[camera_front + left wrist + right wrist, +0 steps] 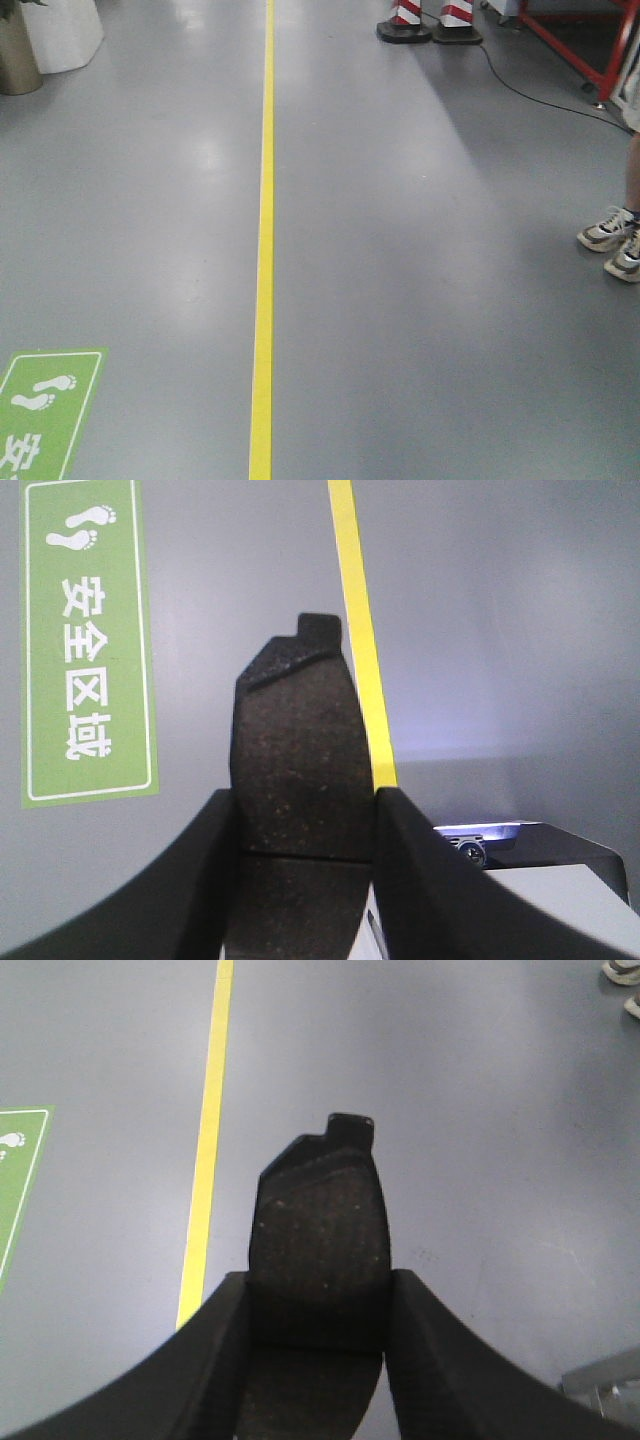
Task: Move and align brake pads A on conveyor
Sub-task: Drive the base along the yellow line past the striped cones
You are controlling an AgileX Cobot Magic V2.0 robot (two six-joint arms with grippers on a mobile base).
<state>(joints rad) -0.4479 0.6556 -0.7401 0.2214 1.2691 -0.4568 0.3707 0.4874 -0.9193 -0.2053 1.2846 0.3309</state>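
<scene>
My left gripper (305, 810) is shut on a dark-grey brake pad (298, 740). The pad stands up between the black fingers, its cross groove low between them and its backing-plate tab at the top. My right gripper (318, 1295) is shut on a second brake pad (320, 1230), held the same way with its tab up. Both pads hang over the grey floor. The conveyor is out of view. No gripper shows in the front view.
A yellow floor line (264, 240) runs ahead down the grey floor. A green footprint sign (40, 410) lies at the lower left. A person's feet (612, 240) stand at the right. Striped post bases (430, 25), a red frame (580, 40) and a cable lie far ahead.
</scene>
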